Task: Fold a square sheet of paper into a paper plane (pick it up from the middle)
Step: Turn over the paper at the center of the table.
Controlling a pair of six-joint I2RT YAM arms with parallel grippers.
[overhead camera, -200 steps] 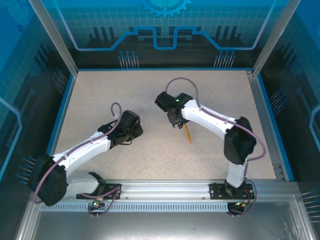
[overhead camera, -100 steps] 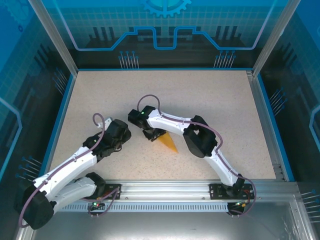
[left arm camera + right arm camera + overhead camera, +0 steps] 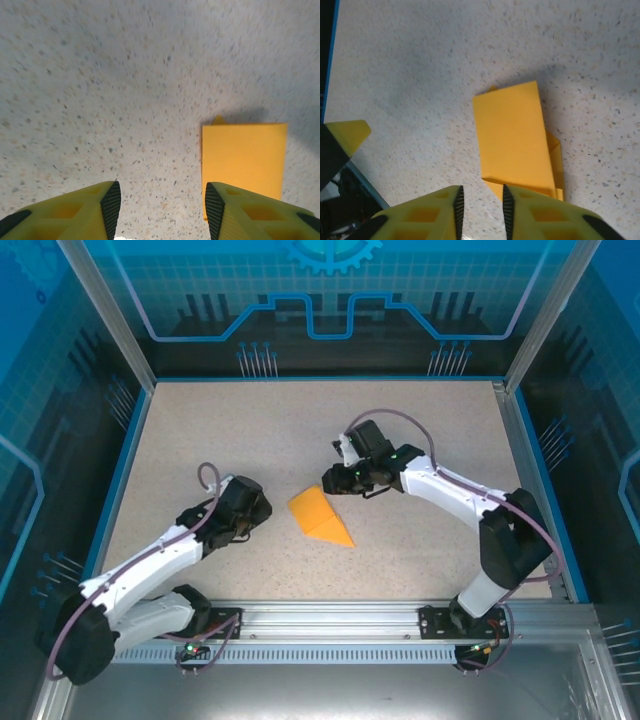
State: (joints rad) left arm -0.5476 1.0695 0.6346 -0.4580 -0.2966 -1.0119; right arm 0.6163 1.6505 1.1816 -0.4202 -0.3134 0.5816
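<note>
Orange paper plane (image 3: 318,519) now lies released, right tool (image 3: 334,480) withdrawn.

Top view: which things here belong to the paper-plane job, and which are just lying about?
Job in hand:
orange paper, partly folded, flat on the table, held by neither gripper
left gripper, open
right gripper, narrowly open

Not part of it:
the table itself
metal rail at its near edge

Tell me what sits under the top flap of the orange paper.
In the right wrist view, more layers of the orange paper peek out along the flap's right and lower edges, lying on the table. How those layers are folded beneath the flap is covered.
</note>
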